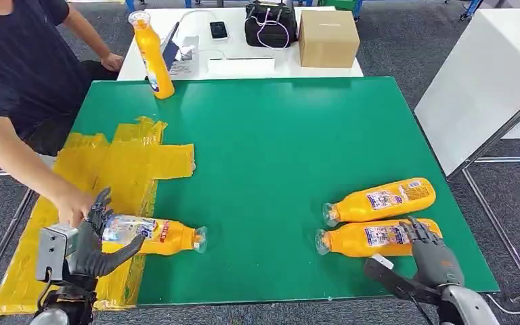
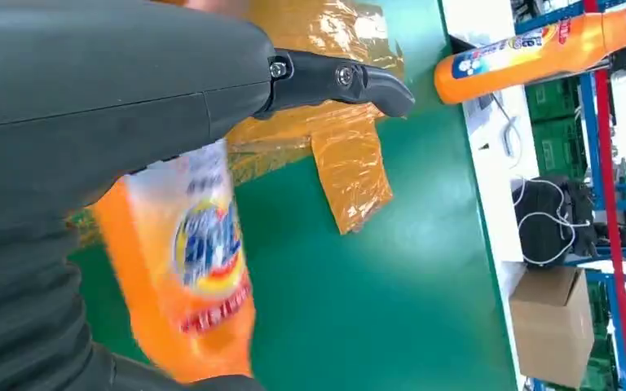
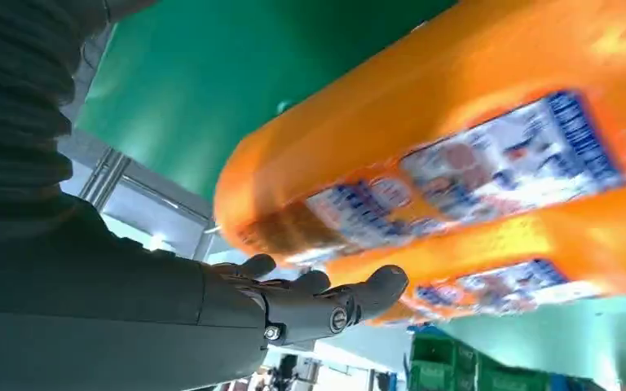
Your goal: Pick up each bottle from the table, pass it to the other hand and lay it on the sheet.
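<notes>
Left hand open by a bottle at the sheet's edge, two bottles waiting.

The left hand (image 1: pixel 101 237) is open by a level orange bottle (image 1: pixel 159 235) at seven o'clock, partly over the yellow sheet (image 1: pixel 125 166). The right hand (image 1: pixel 428 252), fingers apart, touches the nearer bottle (image 1: pixel 365 238) at five o'clock; another bottle (image 1: pixel 382 200) lies just beyond. Both look untransferred. All are orange, blue-labelled.
</notes>
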